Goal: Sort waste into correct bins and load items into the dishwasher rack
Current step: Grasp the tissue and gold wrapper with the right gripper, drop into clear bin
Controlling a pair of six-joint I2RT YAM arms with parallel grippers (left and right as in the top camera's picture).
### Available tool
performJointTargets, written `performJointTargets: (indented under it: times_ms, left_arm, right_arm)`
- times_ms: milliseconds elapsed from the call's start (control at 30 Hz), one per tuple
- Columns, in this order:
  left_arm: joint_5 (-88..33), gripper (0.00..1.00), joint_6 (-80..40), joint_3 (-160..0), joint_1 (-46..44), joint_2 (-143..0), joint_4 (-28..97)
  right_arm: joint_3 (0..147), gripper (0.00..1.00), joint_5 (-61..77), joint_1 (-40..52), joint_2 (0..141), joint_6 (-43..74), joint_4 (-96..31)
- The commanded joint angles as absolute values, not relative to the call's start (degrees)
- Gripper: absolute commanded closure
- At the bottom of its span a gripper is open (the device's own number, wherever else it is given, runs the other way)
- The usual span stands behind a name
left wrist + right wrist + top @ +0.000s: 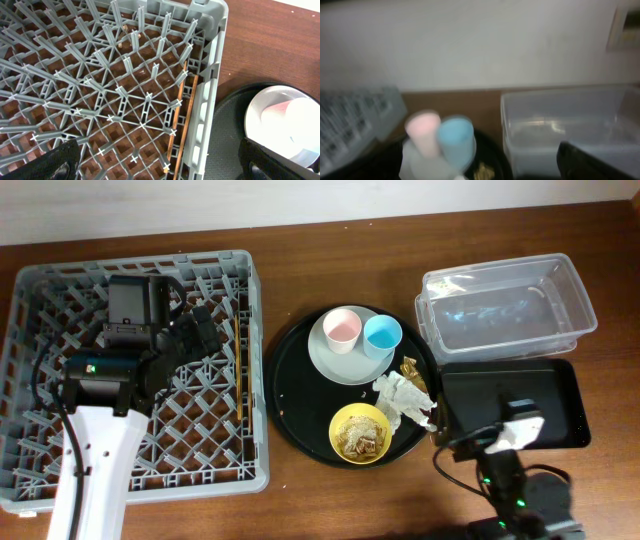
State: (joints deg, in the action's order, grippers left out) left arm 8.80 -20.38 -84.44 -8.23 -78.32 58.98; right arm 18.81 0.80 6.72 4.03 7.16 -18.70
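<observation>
The grey dishwasher rack fills the left side. Wooden chopsticks lie inside it along its right wall, and show in the left wrist view. My left gripper hovers open and empty over the rack. On the round black tray, the pale plate carries the pink cup and the light-blue cup. The white napkin, brown-gold wrapper and yellow bowl with food scraps lie beside it. My right gripper is above the black bin tray, apparently open; its blurred view shows both fingers.
The clear tub stands at the back right, behind the shallow black tray. The large round black tray sits between the rack and the bins. The blurred right wrist view shows the pink cup, blue cup and tub.
</observation>
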Motion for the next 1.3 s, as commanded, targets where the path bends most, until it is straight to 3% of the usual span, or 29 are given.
performJointTargets:
  times_ms: [0,100,167,267,333,433,533,700,733,767,800,833,1033,1167,1200,1267]
  left_arm:
    - [8.82,0.01,-20.29,-85.06,-8.08,-77.89,58.85]
    - [8.82,0.01,-20.29,-85.06,-8.08,-77.89,58.85]
    - [8.82,0.01,-20.29,-85.06,-8.08,-77.89,58.85]
    - [8.82,0.01,-20.29,-85.06,-8.08,-77.89,58.83]
    - [8.82,0.01,-20.29,-85.06,-8.08,-77.87,58.85]
    - [8.82,0.01,-20.29,-85.06,-8.08,-77.89,58.85]
    - [8.82,0.01,-20.29,-85.06,-8.08,-77.89,58.85]
    - [8.82,0.01,-20.29,-85.06,-8.08,-77.89,58.85]
    - [8.82,0.01,-20.29,-85.06,-8.08,-77.89,58.85]
    - [8.82,0.01,-20.29,-85.06,-8.08,-77.87,58.85]
    - [8.82,0.01,-20.29,-85.06,-8.08,-77.89,58.83]
    - [8.82,0.01,-20.29,-85.06,-8.08,-77.89,58.85]
    - [8.82,0.01,-20.29,-85.06,-8.08,-77.87,58.85]
    - [8.82,0.01,-20.29,-85.06,-8.08,-77.89,58.85]
    - [8.82,0.01,-20.29,-85.06,-8.08,-77.89,58.85]
    - [8.82,0.01,-20.29,-85.06,-8.08,-77.89,58.85]
  right_arm:
    - [38.0,0.01,1.13,6.35,15.9,8.43,-32.25]
    - [65.56,0.01,1.32,6.35,43.66,3.62,-61.6]
    - [77.25,0.01,4.75,6.35,57.04,3.42,-70.22]
    - [78.59,0.04,10.76,7.49,72.82,3.46,-74.81]
    - [78.54,0.12,7.29,11.6,84.25,7.05,-73.87]
    - [76.03,0.13,5.19,15.57,96.14,13.82,-69.12]
    - [70.57,0.14,2.57,16.05,99.42,18.13,-61.69]
    - [54.35,0.15,2.72,16.97,99.72,18.09,-38.44]
    - [51.07,0.3,2.76,16.97,99.72,18.11,-34.87]
    - [50.46,0.62,2.81,16.97,99.72,18.11,-34.52]
    - [51.64,0.87,2.96,16.97,99.29,18.11,-36.91]
    - [53.65,0.93,2.9,16.97,98.63,18.09,-40.53]
    - [79.13,0.96,0.78,14.2,92.49,15.03,-58.59]
    - [80.75,0.96,2.44,3.81,92.49,15.07,-57.56]
    - [80.71,0.96,9.61,2.83,92.51,15.03,-60.88]
    - [80.64,0.96,3.2,5.3,92.44,15.9,-64.55]
